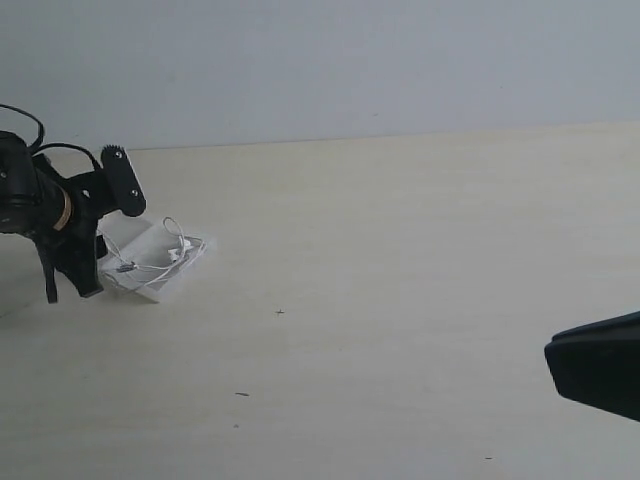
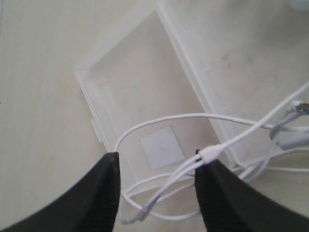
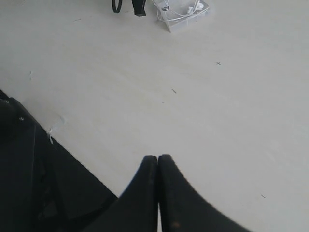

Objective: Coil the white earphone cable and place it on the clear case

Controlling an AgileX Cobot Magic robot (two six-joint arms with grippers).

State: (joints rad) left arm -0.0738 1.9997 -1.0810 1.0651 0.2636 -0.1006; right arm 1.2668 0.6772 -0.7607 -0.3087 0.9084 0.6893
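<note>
The clear case (image 2: pixel 140 92) lies opened flat on the table, at the left in the exterior view (image 1: pixel 150 272). The white earphone cable (image 2: pixel 164 118) rests on it in loose loops, its splitter (image 2: pixel 212 153) touching one fingertip, and an earbud (image 2: pixel 299 107) lies over the other half. My left gripper (image 2: pixel 157 159) hovers open just above the case's near edge, with cable strands running between its fingers but not pinched. From outside, the left gripper (image 1: pixel 70 288) stands beside the cable (image 1: pixel 165 250). My right gripper (image 3: pixel 158 157) is shut on nothing, far from the case (image 3: pixel 181 14).
The pale table (image 1: pixel 400 300) stretches wide between the two arms, with only small dark specks (image 1: pixel 241 394) on it. The right arm (image 1: pixel 600 370) sits at the lower right corner of the exterior view. A grey wall (image 1: pixel 350 60) rises behind the table.
</note>
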